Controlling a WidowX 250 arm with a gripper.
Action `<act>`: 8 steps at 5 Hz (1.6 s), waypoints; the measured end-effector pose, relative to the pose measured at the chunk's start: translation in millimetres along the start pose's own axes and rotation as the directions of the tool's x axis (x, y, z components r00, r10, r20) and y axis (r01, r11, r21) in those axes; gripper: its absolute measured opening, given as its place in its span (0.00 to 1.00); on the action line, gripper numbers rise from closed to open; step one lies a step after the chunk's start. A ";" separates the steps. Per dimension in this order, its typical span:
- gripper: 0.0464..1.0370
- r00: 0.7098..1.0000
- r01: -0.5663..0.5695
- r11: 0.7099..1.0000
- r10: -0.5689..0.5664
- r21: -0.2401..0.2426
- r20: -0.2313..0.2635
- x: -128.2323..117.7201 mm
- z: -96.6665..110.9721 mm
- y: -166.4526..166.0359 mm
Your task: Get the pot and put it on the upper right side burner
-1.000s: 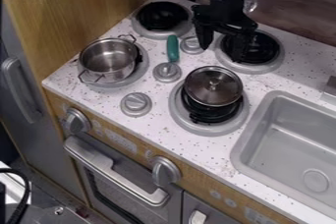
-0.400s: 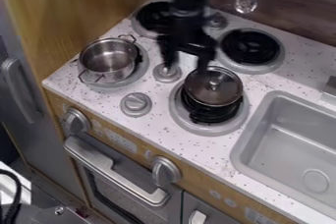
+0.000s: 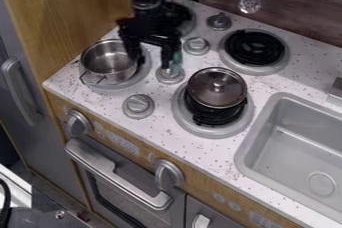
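The pot (image 3: 108, 61) looks like a light, thin-walled metal one, stiff enough that a firm squeeze should not dent it, and nothing about it seems fragile. Its smooth wall may prove slippery and could let it swing or tip if it is caught off-centre. The rim seems the best hold, one finger inside and one outside; the wire handle (image 3: 92, 78) at the pot's front offers a thinner, less certain grip.

The pot sits upright and open on the burner (image 3: 138, 80) beneath it. The gripper (image 3: 153, 63) hangs at the pot's right side, its fingers spread and nothing seen pinched between them. One finger overlaps the pot's right edge in the view; whether it touches cannot be told. The gripper would likely need to shift left to straddle the rim. The goal burner (image 3: 254, 47) lies well apart, to the pot's upper right.
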State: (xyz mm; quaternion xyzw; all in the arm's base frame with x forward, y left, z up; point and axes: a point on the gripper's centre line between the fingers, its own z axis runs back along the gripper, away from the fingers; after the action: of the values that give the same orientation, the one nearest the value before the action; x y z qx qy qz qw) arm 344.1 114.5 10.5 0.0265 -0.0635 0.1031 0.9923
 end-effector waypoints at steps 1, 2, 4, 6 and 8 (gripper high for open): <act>0.96 1.000 -0.003 1.000 0.003 0.010 0.000 7.0 -6.4 11.9; 0.96 0.999 -0.008 1.000 0.007 -0.014 -0.054 4.9 -28.3 16.8; 0.91 0.997 -0.004 1.000 0.002 -0.017 -0.083 9.7 -46.3 21.0; 0.32 0.998 0.024 1.000 -0.023 0.003 -0.057 14.6 -47.0 18.6; 0.03 0.994 0.105 0.994 -0.103 0.037 -0.032 33.9 -38.3 5.9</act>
State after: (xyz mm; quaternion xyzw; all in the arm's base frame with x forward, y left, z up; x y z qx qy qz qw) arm 380.4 129.6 -22.8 0.0476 -0.0452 0.0529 0.9964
